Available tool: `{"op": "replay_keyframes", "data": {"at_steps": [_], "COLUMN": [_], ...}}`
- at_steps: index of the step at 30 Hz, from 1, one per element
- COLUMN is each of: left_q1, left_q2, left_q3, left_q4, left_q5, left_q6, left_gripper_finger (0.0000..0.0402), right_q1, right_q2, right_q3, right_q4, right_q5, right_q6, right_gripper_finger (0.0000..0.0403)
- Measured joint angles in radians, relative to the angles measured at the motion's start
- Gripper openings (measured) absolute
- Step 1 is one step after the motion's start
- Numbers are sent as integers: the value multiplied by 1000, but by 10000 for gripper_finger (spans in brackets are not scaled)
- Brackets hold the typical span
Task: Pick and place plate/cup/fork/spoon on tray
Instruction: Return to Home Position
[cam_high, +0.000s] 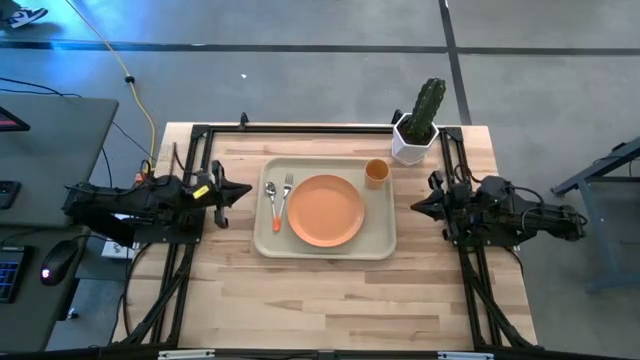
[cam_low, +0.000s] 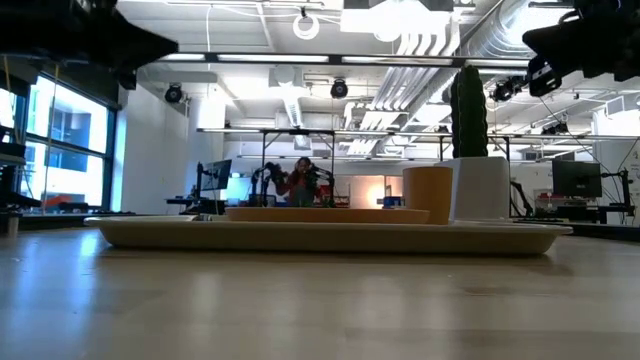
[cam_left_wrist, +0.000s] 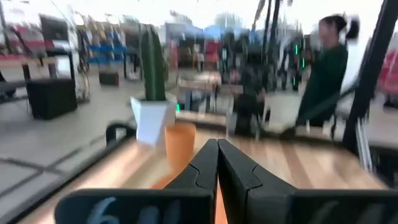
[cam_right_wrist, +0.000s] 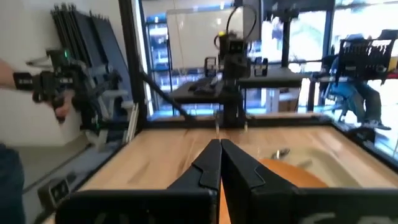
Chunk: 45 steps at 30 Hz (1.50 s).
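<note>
Cutlery sits slim, stiff, likely slippery: fork and spoon lie by tray's left edge; pinch handles. You see both grippers, left and right, closed, empty.

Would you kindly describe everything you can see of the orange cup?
The cup is a small, plain orange cylinder with an open top and no visible handle, of a matte material that looks like plastic. It stands upright in the far right corner of the beige tray, apart from the plate and just in front of the white cactus pot. Nothing shows inside it, and neither pincer touches it.
</note>
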Motion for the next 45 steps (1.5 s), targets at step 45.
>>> {"op": "replay_keyframes", "data": {"at_steps": [45], "left_q1": [218], "left_q2": [-195], "left_q3": [-176], "left_q4": [-112], "left_q5": [197], "left_q6": [-92], "left_gripper_finger": [0], "right_q1": [0], "right_q2": [-13], "right_q3": [-1], "right_q4": [-76], "right_q5": [46], "right_q6": [-141], "right_gripper_finger": [0]}}
